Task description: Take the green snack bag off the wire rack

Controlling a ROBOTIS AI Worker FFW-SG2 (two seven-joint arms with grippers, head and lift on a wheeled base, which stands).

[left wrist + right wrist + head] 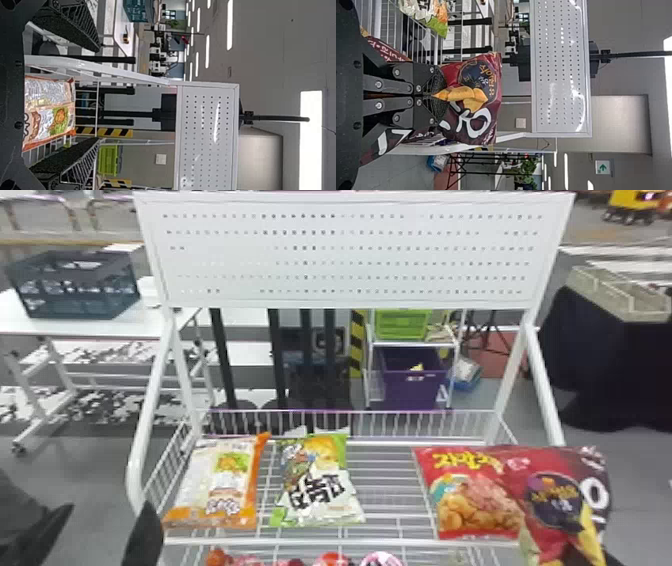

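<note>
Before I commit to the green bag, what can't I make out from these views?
Red bag's right side: head view, covered by the dark bag.
Packs below the rack: head view, cut off by the bottom edge.
Green bag's underside: head view, hidden by the bag itself.
Orange-trimmed bag's near end: left wrist view, behind the left claw.

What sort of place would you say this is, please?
Probably a lab or workshop with a mock store display, judging by the wire rack of snack bags, the wheeled table and the dark crate on it.
</note>
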